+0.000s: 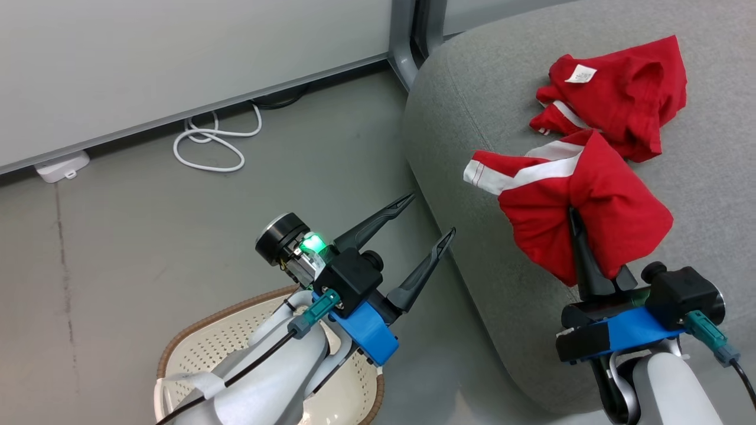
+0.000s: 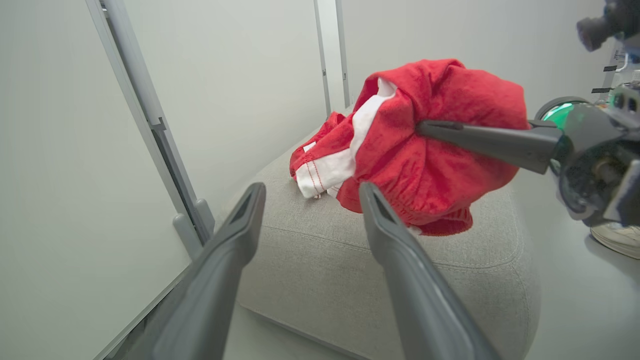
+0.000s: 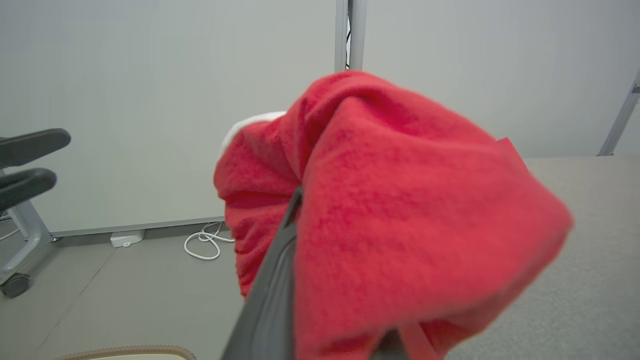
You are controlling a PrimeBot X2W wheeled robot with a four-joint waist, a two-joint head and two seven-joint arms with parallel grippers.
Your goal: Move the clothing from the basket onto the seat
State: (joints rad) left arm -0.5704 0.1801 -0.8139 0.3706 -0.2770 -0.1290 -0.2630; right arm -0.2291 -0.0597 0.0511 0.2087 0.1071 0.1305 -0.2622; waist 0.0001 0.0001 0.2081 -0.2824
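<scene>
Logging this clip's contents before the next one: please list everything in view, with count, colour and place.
loose soft fabric garment with a white label: one, bright red with white trim, lying on the cushion's far part.
held soft fabric garment with a white stripe: one, bright red, bunched over the cushion's near edge.
upholstered fabric sofa cushion: one, grey, right side of the head view.
perforated plastic laundry basket: one, cream with a brown woven-look rim, on the floor under the left arm.
coiled cable: one, white, on the floor by the wall.
small plastic box: one, white, against the wall.
left gripper: one, dark, open, holding nothing, beside the cushion.
right gripper: one, dark, shut on the held garment.
</scene>
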